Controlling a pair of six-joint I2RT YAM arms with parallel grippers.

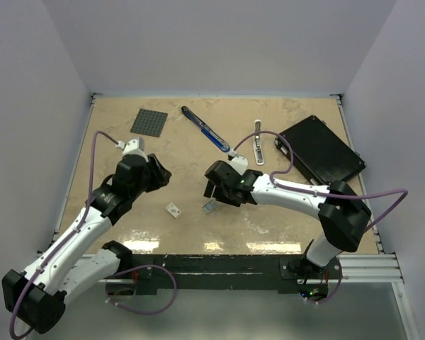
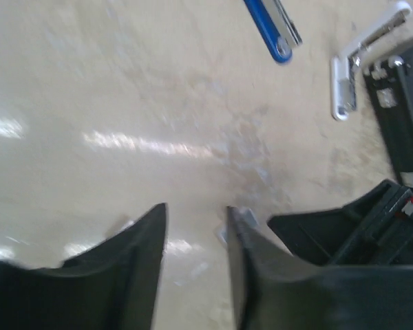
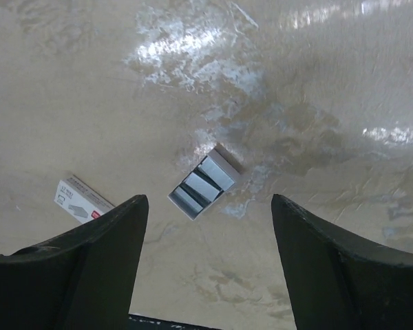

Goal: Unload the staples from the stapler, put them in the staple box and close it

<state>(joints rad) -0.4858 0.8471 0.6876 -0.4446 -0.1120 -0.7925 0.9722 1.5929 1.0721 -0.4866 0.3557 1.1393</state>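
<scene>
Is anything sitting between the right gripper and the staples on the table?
Nothing visible does. The staples lie uncovered on the table, just beyond the gap of the open right gripper. The small white box sits off to one side, apart from them.

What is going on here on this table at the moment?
Two robot arms are working on emptying a stapler. The right hand hangs open above a small pack of staples that lies on the table, near a little white block. The left hand is slightly open and holds nothing. The blue stapler lies further back, touched by neither hand, with a silver tool and a black box to its right.
</scene>
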